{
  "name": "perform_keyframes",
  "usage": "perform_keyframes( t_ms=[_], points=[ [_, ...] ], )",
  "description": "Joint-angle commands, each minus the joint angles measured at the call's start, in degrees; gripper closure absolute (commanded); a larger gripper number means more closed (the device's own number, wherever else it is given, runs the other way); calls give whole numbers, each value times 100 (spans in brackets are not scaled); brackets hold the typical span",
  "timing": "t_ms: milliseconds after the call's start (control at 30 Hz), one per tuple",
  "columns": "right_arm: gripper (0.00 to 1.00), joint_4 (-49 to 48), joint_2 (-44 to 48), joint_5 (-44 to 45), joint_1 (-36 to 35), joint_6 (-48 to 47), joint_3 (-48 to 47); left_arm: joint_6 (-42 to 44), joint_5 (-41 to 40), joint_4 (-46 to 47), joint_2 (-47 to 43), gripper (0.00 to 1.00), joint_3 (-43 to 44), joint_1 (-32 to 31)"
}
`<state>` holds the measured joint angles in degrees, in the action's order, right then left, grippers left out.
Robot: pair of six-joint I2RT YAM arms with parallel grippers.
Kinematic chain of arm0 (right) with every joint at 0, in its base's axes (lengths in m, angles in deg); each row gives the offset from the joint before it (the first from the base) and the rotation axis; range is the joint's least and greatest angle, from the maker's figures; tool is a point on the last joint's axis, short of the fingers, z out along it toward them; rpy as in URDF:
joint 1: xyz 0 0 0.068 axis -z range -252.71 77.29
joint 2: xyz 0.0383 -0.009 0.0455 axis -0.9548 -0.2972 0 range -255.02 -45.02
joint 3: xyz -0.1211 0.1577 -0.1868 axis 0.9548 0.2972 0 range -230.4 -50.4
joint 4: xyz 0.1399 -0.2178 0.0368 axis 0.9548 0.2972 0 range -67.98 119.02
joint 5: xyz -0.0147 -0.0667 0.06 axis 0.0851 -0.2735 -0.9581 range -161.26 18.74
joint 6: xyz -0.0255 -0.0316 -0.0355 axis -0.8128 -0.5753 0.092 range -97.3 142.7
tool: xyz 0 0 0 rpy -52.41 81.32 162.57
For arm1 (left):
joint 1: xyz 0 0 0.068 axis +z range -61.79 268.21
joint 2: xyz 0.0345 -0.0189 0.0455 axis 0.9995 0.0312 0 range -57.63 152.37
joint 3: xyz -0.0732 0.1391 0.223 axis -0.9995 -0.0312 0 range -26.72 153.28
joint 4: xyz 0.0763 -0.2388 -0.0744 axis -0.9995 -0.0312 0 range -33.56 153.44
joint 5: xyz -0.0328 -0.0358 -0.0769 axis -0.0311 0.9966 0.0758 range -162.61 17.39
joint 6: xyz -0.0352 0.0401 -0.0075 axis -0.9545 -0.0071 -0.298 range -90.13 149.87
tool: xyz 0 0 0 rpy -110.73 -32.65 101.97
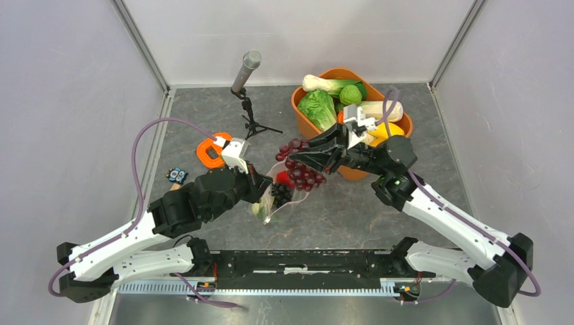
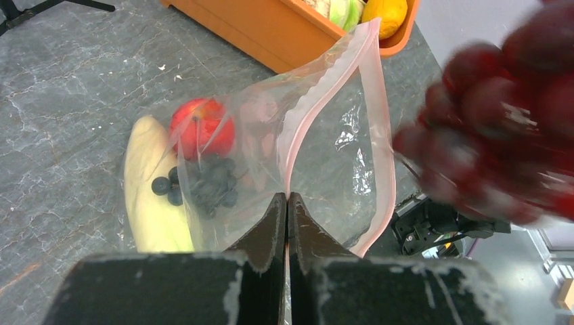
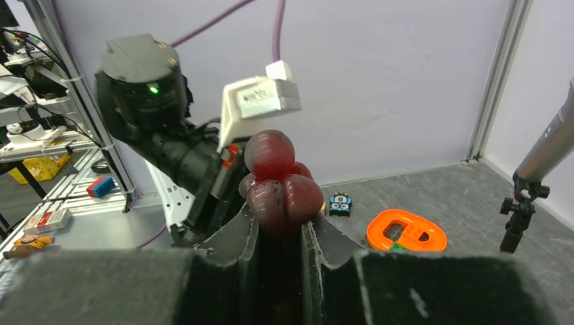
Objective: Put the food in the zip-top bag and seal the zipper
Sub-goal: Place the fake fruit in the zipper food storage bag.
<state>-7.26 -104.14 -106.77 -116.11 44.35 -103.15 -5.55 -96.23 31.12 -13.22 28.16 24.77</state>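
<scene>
Left gripper [image 2: 287, 203] pinches the bag [image 2: 338, 135] by its rim; right gripper [image 3: 279, 230] pinches grapes [image 1: 301, 166] at the bag's 1 o'clock. Dropped off-centre, they'd miss the mouth.

Glossy grapes [image 3: 274, 183]; crinkly bag [image 2: 338, 142], prob. plastic

Dark red grapes [image 3: 274, 179], pinkish zipper [image 2: 323, 80]

No legible txt; white box [image 3: 260, 98] print seems too blurry
</scene>
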Motion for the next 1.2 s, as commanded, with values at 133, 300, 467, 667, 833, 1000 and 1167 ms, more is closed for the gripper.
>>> perform_keyframes(
  t_ms=[133,300,467,667,833,1000,1167],
  points=[
    [94,-932,-715,98,-59,4,350,-79,4,358,6,98,296,-5],
    [93,-1248,-906,-35,-98,87,249,-93,-53,344,24,98,294,4],
    [93,-1342,-729,-32,-174,153,71,-106,-193,287,41,98,292,-4],
    [93,-1486,-453,-58,-316,257,-52,-130,-319,294,16,98,280,2],
    [93,-2104,-701,-74,-440,707,116,-147,-315,353,15,98,260,-3],
    [91,-2113,-964,270,-451,184,453,-227,-208,392,-147,98,228,-1],
    [92,-1966,-1632,341,-450,-192,327,-282,-202,403,-336,98,192,-1]
  ],
)
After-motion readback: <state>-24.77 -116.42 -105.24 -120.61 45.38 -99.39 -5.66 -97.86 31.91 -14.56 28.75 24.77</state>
